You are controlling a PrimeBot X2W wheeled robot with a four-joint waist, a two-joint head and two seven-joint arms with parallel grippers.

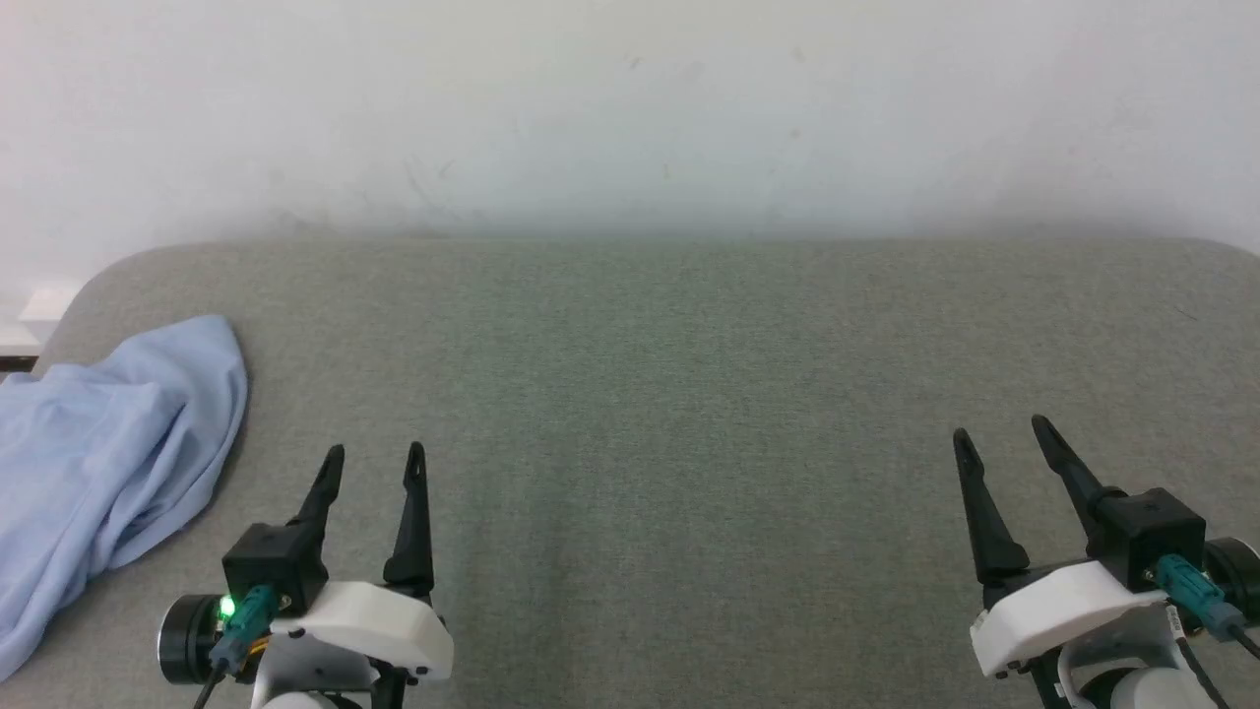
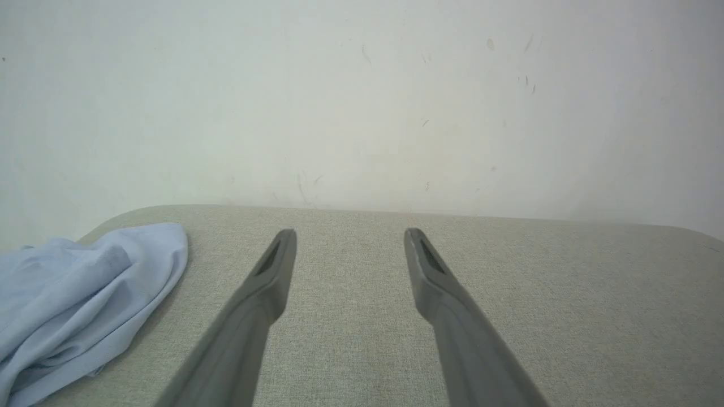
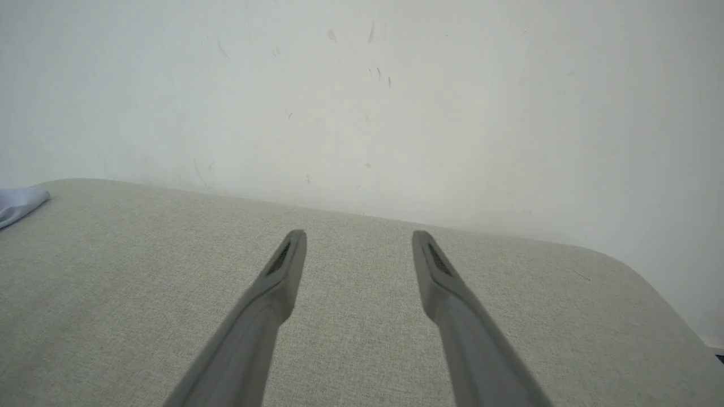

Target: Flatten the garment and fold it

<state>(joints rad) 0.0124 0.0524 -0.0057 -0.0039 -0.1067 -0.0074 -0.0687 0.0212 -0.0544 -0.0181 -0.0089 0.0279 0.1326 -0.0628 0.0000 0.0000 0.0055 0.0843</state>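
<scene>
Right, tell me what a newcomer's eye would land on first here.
The crumpled light blue garment, heaped at the left edge of the grey table, draws the eye first. Then the left gripper and right gripper at the lower corners, both open, dark fingers apart, holding nothing.

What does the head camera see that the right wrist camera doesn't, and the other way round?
Head view's extras: the left gripper, open, with a green light on its base, and a big crumpled heap of the blue garment at the table's left end. Right wrist view's extras: a close look along the right gripper, with the slot-like cut-outs near its fingertips. Shared: the right gripper, open and holding nothing, a bit of the garment, the grey table and the white wall.
</scene>
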